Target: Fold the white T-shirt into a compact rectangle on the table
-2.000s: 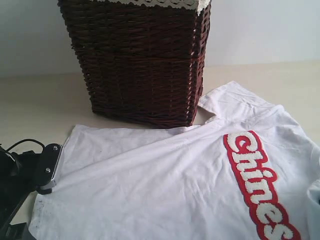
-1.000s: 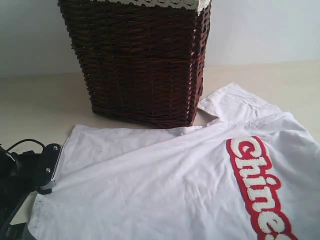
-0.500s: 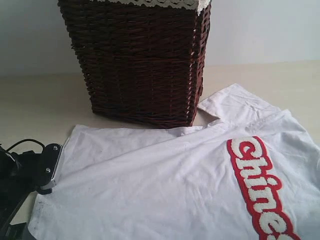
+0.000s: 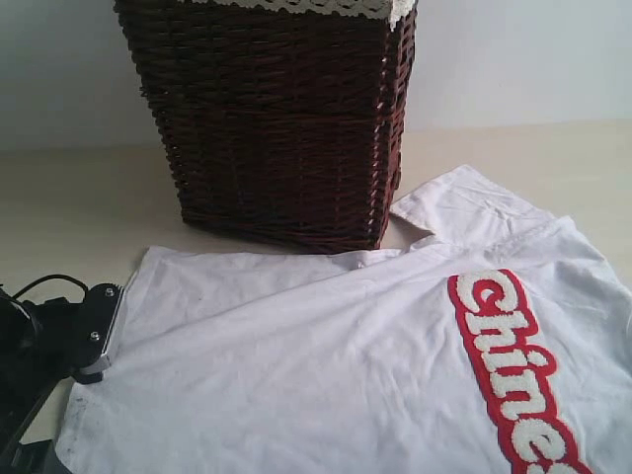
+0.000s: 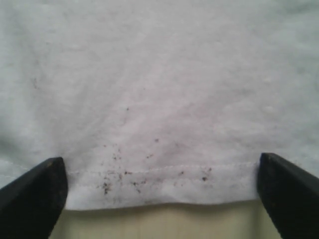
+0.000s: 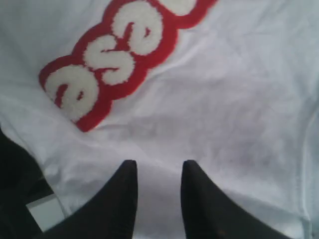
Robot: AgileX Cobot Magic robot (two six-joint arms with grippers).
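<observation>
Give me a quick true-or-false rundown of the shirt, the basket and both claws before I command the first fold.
1. The left claw stands wide open at the white T-shirt's hem. True.
2. The wicker basket lies tipped over on the table. False: it stands upright behind the shirt.
3. The lettering is outlined in blue. False: the outline is red.
4. Dark specks dot the hem. True.
5. The right claw is clamped on a sleeve. False: its jaws stand apart over flat fabric beside the lettering's end.

Pale grey-white wall (image 4: 513, 59) stands behind a dark wicker basket (image 4: 276, 128) edged with white lace trim (image 4: 326, 6). Lighting is soft and even.
</observation>
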